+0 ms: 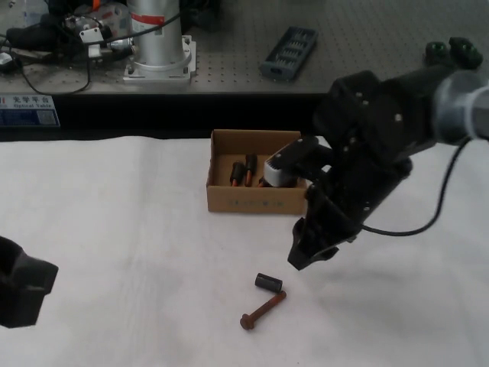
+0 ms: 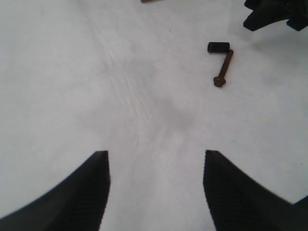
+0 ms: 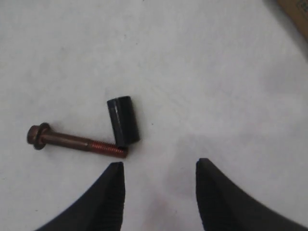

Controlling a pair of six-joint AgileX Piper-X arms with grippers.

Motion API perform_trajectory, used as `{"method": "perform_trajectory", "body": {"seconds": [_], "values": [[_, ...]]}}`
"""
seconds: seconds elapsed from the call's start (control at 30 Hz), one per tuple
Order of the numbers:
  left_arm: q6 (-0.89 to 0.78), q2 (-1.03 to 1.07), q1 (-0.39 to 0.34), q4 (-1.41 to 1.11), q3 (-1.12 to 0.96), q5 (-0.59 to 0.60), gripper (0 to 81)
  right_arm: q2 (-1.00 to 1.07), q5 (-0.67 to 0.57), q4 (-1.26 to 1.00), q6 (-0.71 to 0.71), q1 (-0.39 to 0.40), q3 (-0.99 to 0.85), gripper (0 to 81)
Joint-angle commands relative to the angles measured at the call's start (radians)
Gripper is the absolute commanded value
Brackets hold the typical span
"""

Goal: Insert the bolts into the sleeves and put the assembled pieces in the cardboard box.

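Observation:
A rusty copper-coloured bolt (image 1: pixel 262 310) (image 3: pixel 77 141) (image 2: pixel 224 68) lies on the white cloth, its threaded tip touching a short black sleeve (image 1: pixel 268 282) (image 3: pixel 123 120) (image 2: pixel 218 47). My right gripper (image 1: pixel 312 252) (image 3: pixel 160 175) hangs open just above and right of them, nothing between its fingers. The cardboard box (image 1: pixel 253 202) stands behind, with several assembled pieces (image 1: pixel 244 172) inside. My left gripper (image 1: pixel 23 290) (image 2: pixel 156 166) is open over bare cloth at the near left, far from the parts.
A black bench edge runs behind the cloth, carrying a metal post base (image 1: pixel 159 46), cables and a blue bit holder (image 1: pixel 289 50). A cable (image 1: pixel 439 206) trails from the right arm. Bare cloth stretches left of the box.

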Motion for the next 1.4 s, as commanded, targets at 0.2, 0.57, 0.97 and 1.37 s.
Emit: {"method": "perform_trajectory", "body": {"seconds": [0.2, 0.57, 0.97, 1.37], "values": [[-0.040, -0.007, 0.001, -0.131, 0.042, 0.058, 42.1, 0.059, -0.002, -0.005, -0.100, 0.069, -0.074, 34.9], [-0.042, -0.007, 0.001, -0.152, 0.058, 0.080, 42.1, 0.131, 0.151, 0.027, -0.174, 0.148, -0.078, 34.9], [-0.035, -0.007, 0.001, -0.153, 0.058, 0.083, 42.1, 0.133, 0.188, -0.011, -0.214, 0.144, -0.078, 27.6], [-0.035, -0.003, 0.001, -0.152, 0.058, 0.079, 42.1, 0.177, 0.188, 0.015, -0.210, 0.144, -0.078, 27.4]]}}
